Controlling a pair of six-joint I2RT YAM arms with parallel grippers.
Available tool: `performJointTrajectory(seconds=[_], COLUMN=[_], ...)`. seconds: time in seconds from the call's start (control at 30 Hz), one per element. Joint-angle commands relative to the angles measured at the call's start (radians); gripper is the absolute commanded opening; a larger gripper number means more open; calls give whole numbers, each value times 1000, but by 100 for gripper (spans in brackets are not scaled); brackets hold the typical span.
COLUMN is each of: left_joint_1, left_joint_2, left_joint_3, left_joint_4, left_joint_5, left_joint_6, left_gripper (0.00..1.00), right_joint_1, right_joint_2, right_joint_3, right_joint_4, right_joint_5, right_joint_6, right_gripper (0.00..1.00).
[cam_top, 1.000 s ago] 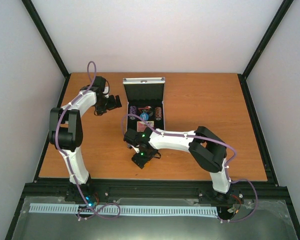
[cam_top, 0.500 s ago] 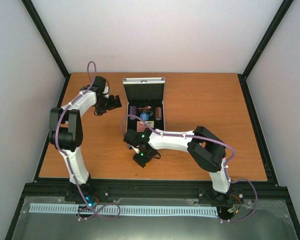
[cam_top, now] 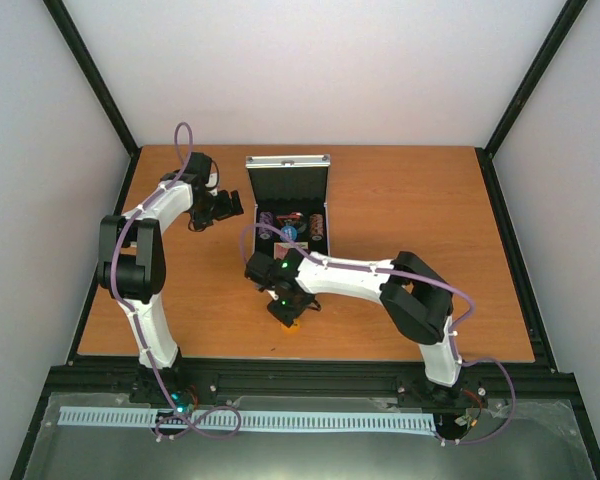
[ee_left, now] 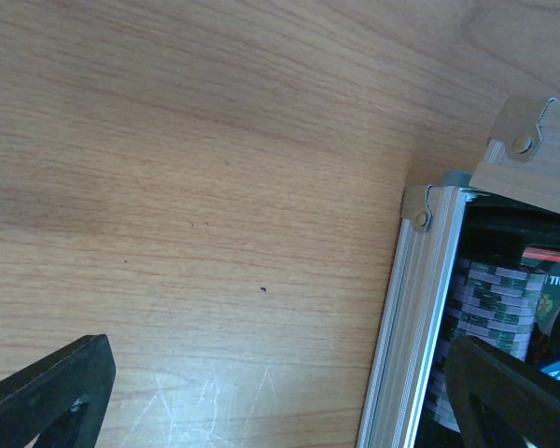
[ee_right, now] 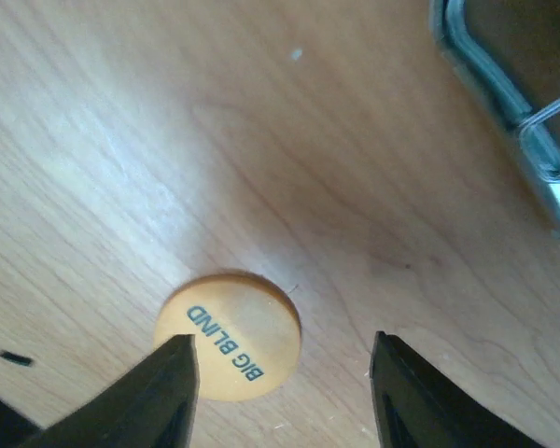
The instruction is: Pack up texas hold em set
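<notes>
The small silver case [cam_top: 288, 178] stands open at the table's back middle, with chip stacks [ee_left: 490, 301] and a blue disc [cam_top: 290, 232] inside. An orange disc [ee_right: 229, 336] printed BIG BLIND lies flat on the wood in front of the case. My right gripper [ee_right: 285, 378] hovers over it, open; its left finger [ee_right: 159, 397] overlaps the disc's edge and the right finger stands well apart from it. My left gripper [ee_left: 280, 401] is open wide and hovers over the table to the left of the case, holding nothing.
A corner of the case [ee_right: 532, 140] shows at the upper right of the right wrist view. Bare wooden table [cam_top: 430, 220] stretches to the right of the case. Black frame rails run along the table's edges.
My right gripper has shifted slightly toward the case and its jaws have narrowed. The orange disc now shows at its near side. The left arm has not moved.
</notes>
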Motion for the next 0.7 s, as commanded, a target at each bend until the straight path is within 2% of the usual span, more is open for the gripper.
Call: performJointTrajectory(seconds=[0.0,0.1,0.17,0.5,0.67], left_joint_1=[3,3,2,2,3], left_joint_2=[-3,-6,-8,-1,8], left_joint_3=[15,15,13,6,14], left_joint_4=[4,1,0,-3,-2], left_joint_5=[-1,-3,-6,-11,-6], left_joint_6=[16,16,16,18,13], left_gripper=[100,100,100,100,100], right_joint_1=[-26,-28,-28,-26,-25], right_joint_2=[-59,-48,-38,7,38], right_joint_3=[63,69,61,-2,-9], right_joint_4=[-38,-46,-44,14,27], right_joint_5=[15,-15,-53,-155,-159], right_joint_6=[-27,-46,-53,-54,-62], right_gripper=[60,72,76,75,75])
